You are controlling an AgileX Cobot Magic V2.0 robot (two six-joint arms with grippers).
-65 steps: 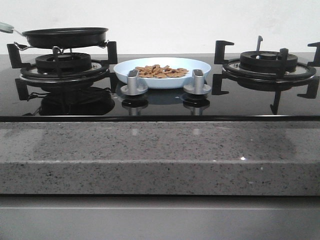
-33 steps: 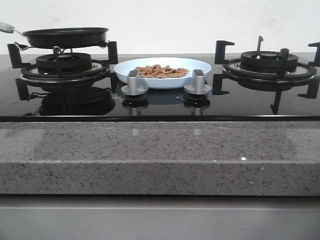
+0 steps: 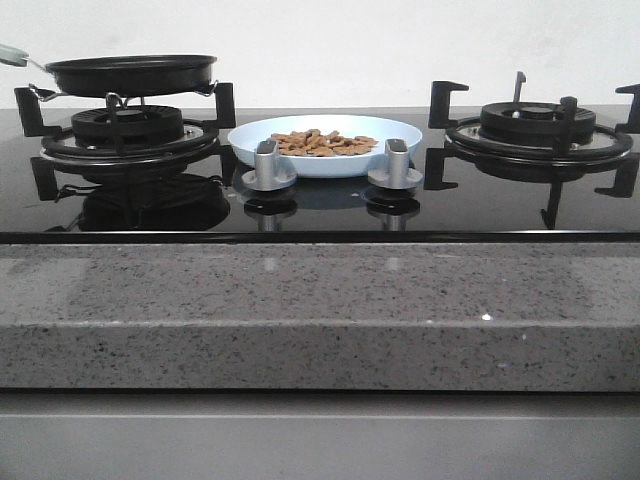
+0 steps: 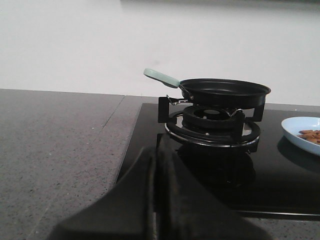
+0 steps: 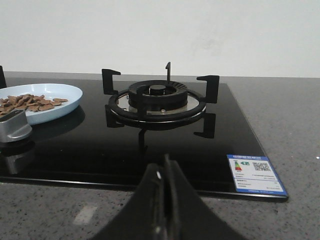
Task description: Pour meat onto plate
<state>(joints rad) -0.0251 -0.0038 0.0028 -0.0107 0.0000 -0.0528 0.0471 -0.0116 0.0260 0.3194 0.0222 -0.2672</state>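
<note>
Nothing has shifted across the 3 front pictures: pan, plate and meat sit where they did 1 second ago.

Front view: the pale blue plate (image 3: 325, 143) rests on the black glass hob (image 3: 320, 205) between the 2 burners, just behind the 2 silver control knobs (image 3: 268, 166). The meat (image 3: 322, 142) lies in a low heap of orange-brown chunks in the middle of the plate. The black frying pan (image 3: 131, 73) stands level on the left burner grate (image 3: 125, 135), its pale green handle (image 3: 12, 54) reaching off the left edge. The right burner grate (image 3: 540, 128) carries nothing. A speckled grey stone counter (image 3: 320, 310) runs along the front. Neither arm shows here.

Left wrist view: the left gripper (image 4: 155, 200) is pressed together with nothing between its fingers, over the hob's front corner, well apart from the frying pan (image 4: 225, 91). An edge of the plate (image 4: 300, 134) with a few chunks of meat (image 4: 311, 134) shows beyond the pan.

Right wrist view: the right gripper (image 5: 164, 210) is likewise pressed together and holds nothing, near the hob's front edge, facing the bare burner grate (image 5: 159, 100). The plate (image 5: 45, 102) with the meat (image 5: 29, 102) lies beside that burner, a knob (image 5: 12, 126) just in front of it. An energy label sticker (image 5: 254, 174) sits at the hob's corner.
</note>
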